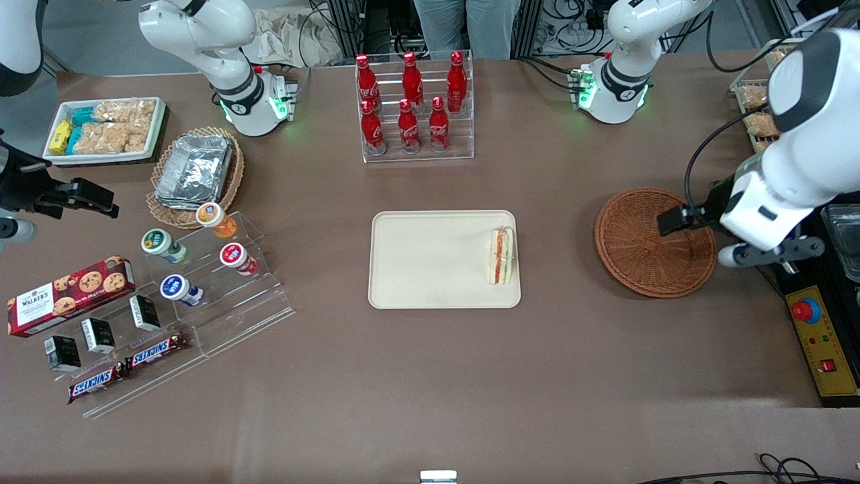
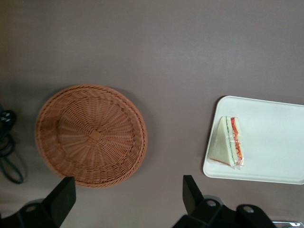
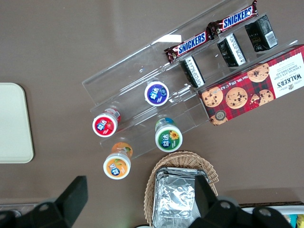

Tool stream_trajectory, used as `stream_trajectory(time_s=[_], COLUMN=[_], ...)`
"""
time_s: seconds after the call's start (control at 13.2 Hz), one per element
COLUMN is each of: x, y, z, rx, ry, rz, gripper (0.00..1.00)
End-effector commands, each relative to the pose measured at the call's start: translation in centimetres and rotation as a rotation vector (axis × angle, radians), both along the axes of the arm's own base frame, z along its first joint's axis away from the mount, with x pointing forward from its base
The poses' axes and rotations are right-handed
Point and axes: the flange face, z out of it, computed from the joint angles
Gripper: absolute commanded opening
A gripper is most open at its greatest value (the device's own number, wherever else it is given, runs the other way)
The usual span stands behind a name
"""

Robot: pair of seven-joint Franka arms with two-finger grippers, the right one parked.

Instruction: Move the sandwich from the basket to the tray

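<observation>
The sandwich (image 1: 501,255) already lies on the tray (image 1: 416,269), on its edge nearest the basket (image 1: 645,259), cut side with red and green filling showing. In the front view the tray sits at the centre of the frame and the basket at centre right, the two well apart on the brown desk (image 1: 403,376). The basket holds nothing now; the wrist view shows its woven bottom bare (image 2: 92,135).

The left arm's tool (image 1: 678,220) hangs above the basket's rim at the right of the frame, clear of the wicker. Its two dark fingers (image 2: 61,197) stand wide, with nothing between them; the wrist view looks straight down past them to basket and tray.

To my eye the placing step is finished and the arm is in its retreat. What is left, I judge, is only to carry the arm off to a resting pose without brushing the basket's rim; no further grasp seems called for, since the sandwich rests wholly inside the tray's low rim
</observation>
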Motion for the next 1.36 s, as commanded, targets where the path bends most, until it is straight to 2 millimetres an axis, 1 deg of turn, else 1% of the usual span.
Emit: stream_trajectory(time_s=[0.0, 0.08, 0.15, 0.23, 0.3, 0.53, 0.68, 0.76, 0.83, 0.91, 1.14, 1.29], x=[-2.2, -2.7, -2.7, -2.3, -2.2, -2.3, -2.3, -2.4, -2.6, -2.6, -3.1, -3.6], y=[-0.8, -1.0, -0.3, 0.7, 0.8, 0.8, 1.2, 1.8, 1.5, 1.9, 2.9, 2.8], z=[2.5, 3.2, 3.4, 4.4, 5.1, 5.2, 5.2, 5.2, 5.1, 5.2, 6.2, 6.6], rx=[-0.003, 0.001, 0.001, -0.007, -0.011, -0.008, -0.006, -0.003, -0.002, -0.001, 0.0, 0.003], ry=[-0.018, -0.017, -0.013, -0.032, -0.042, -0.04, -0.041, -0.027, -0.018, -0.017, -0.03, -0.028], rz=[0.004, 0.005, 0.018, 0.03, 0.032, 0.031, 0.034, 0.042, 0.035, 0.043, 0.061, 0.056], gripper=[1.0, 1.0, 1.0, 1.0, 1.0, 1.0, 1.0, 1.0, 1.0, 1.0, 1.0, 1.0])
